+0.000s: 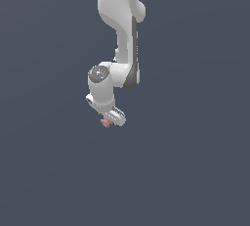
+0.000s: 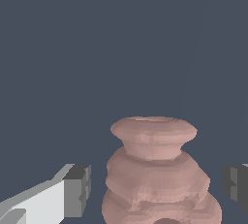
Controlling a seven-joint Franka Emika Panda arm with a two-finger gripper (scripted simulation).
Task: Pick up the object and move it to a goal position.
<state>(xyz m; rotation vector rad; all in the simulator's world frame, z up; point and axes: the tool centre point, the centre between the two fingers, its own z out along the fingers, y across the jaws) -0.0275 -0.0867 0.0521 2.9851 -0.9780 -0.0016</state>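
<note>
The object (image 1: 104, 123) is a small lumpy pinkish-brown blob with rounded lobes, peeking out just under the white gripper (image 1: 111, 118) in the exterior view. In the wrist view the object (image 2: 154, 140) stands large between the two fingers of the gripper (image 2: 157, 186). One grey-tipped finger (image 2: 77, 189) stands on one side and the other finger (image 2: 236, 182) on the opposite side. A gap shows between each finger and the object, so the gripper is open around it. The object's base is cut off by the picture's edge.
The white arm (image 1: 119, 29) comes down from the top of the exterior view. The surface around it is a plain dark blue-grey (image 1: 195, 161) with nothing else on it that I can see.
</note>
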